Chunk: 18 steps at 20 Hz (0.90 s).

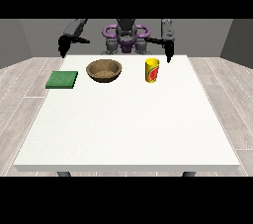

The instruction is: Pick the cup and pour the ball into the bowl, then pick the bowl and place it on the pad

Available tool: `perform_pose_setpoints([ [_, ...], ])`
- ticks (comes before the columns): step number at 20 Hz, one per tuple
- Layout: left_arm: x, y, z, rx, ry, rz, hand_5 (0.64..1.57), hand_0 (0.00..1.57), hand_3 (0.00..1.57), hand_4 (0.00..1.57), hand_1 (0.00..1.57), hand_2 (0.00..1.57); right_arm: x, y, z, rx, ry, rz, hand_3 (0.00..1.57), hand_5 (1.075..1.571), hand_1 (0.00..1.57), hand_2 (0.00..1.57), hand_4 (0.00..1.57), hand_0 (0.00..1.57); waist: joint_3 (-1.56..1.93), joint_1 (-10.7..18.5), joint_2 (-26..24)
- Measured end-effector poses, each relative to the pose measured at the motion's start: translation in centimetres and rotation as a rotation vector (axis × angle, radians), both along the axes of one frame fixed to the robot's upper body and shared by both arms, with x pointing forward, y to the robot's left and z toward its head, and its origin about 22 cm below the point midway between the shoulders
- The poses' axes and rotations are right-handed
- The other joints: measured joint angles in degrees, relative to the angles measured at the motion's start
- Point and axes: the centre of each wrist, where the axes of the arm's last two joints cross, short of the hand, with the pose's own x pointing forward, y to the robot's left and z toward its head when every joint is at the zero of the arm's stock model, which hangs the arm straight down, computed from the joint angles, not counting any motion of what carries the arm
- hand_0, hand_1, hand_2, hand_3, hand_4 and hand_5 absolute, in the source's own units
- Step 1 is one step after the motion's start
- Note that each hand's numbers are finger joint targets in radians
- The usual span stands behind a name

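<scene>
A yellow cup with a red mark stands upright on the white table, right of centre at the far side. The ball is not visible. A brown bowl sits to the cup's left. A green pad lies flat near the table's left edge. The hand at the view's right hangs above the table's far edge, just behind and right of the cup, apart from it. The hand at the view's left hangs beyond the far left corner, above and behind the pad. Neither hand holds anything.
The robot's torso stands behind the far edge of the table. A wooden floor surrounds the table, and grey walls rise behind.
</scene>
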Motion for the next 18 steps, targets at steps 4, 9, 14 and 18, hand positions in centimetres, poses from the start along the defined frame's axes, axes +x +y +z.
perform_pose_setpoints([
  [4, 1.0, -0.5, -1.4, 0.003, -0.021, 0.025, 1.278, 0.0, 0.0, 0.0, 0.0, 0.0, 0.2, -1.1, -0.5, 0.001, -0.019, 0.004, 0.0, 1.562, 0.0, 0.0, 0.0, 0.0, -0.01, -0.92, 1.48],
  [9, 1.8, -1.0, -3.6, -0.011, -0.043, 0.042, 1.262, 0.0, 0.0, 0.0, 0.0, 0.0, 0.6, -2.1, -0.8, 0.008, -0.048, 0.014, 0.0, 1.559, 0.0, 0.0, 0.0, 0.0, -0.01, -1.8, 3.67],
  [14, 2.4, -0.6, -5.5, -0.013, -0.047, 0.062, 1.238, 0.0, 0.0, 0.0, 0.0, 0.0, 0.8, -3.0, -0.8, 0.008, -0.061, 0.021, 0.0, 1.56, 0.0, 0.0, 0.0, 0.0, -0.02, -2.47, 4.75],
  [18, 2.8, 1.0, -5.7, 0.063, -0.061, 0.124, 1.513, 1.29, 1.57, 0.8, 1.29, 1.57, 1.0, -3.4, -0.5, 0.016, -0.077, 0.04, 0.0, 1.563, 0.0, 0.0, 0.0, 0.0, -0.01, -3.8, 5.91],
])
